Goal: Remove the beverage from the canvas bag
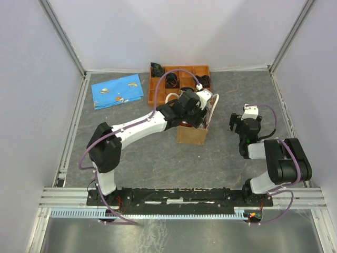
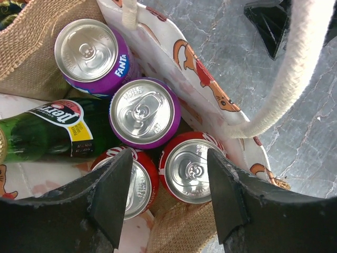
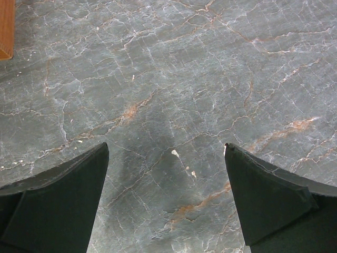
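The tan canvas bag [image 1: 192, 134] stands mid-table, with cream loop handles [image 2: 284, 100]. The left wrist view looks down into it: two purple Fanta cans [image 2: 92, 52] [image 2: 143, 112], two red cans [image 2: 192, 167] [image 2: 138, 184] and a green bottle [image 2: 47, 129] lying on its side. My left gripper [image 2: 169, 179] is open just above the bag's mouth, its fingers either side of the right red can and not touching it. My right gripper [image 3: 166, 168] is open and empty over bare table, to the right of the bag [image 1: 243, 124].
An orange compartment tray [image 1: 179, 79] with dark small items stands behind the bag. A blue printed book or pad [image 1: 118, 90] lies at the back left. Metal frame rails [image 1: 73, 121] and white walls border the grey marbled table.
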You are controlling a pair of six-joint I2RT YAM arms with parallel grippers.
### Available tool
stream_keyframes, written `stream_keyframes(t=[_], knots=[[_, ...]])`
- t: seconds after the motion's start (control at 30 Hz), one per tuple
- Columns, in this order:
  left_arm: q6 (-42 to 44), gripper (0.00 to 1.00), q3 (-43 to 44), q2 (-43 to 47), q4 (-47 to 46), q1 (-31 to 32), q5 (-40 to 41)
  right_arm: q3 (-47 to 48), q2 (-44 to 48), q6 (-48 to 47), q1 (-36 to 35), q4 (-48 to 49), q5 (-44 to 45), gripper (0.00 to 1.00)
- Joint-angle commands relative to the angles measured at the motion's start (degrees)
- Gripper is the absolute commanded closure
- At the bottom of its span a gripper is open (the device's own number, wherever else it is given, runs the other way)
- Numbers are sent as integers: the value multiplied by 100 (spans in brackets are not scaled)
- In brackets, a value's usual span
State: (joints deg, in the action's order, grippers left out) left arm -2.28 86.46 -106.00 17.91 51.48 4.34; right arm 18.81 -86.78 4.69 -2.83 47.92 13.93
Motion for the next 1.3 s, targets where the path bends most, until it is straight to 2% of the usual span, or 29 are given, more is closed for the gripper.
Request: stream_keyframes(t=[0.0, 0.3, 0.6, 1.27], knots=[[117, 33, -44, 129, -43, -3, -332, 174, 70, 21, 20, 165, -57, 1], [-96, 25, -319, 171, -51, 64, -755, 176, 66, 20, 22, 163, -57, 1], [8, 17, -419, 117, -190, 242, -739, 176, 70, 18, 20, 165, -58, 1], [568, 20, -155, -61, 34, 448, -797, 169, 73, 21, 19, 165, -57, 1]])
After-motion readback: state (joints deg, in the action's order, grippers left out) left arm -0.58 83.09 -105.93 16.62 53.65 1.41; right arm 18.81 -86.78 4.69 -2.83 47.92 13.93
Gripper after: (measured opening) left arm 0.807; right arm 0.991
